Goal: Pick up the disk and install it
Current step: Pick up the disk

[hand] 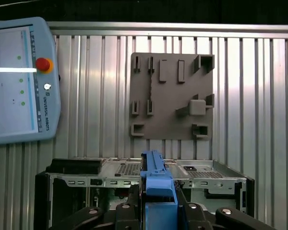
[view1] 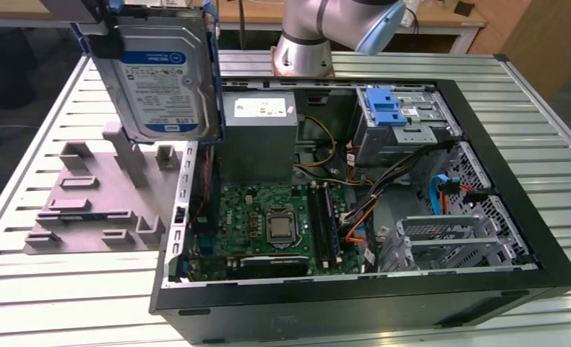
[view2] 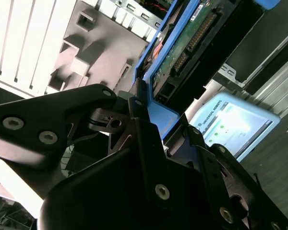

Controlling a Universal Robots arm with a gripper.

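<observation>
Disk held aloft; gripper jaws clamped on its blue rail.
Risk: the plastic rail may flex, letting the disk slip from between the jaws onto the computer case wall below.

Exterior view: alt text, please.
The disk hangs upright, lifted above the grey fixture plate, to the exterior view's left of the open computer case, which lies on a slatted metal table with its motherboard exposed.

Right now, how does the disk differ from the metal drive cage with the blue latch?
The disk hangs upright outside the computer case, clamped in the gripper; the drive cage sits inside it. The disk carries a blue-and-white label; the drive cage shows bare metal. Both are grey metal with blue plastic parts.
</observation>
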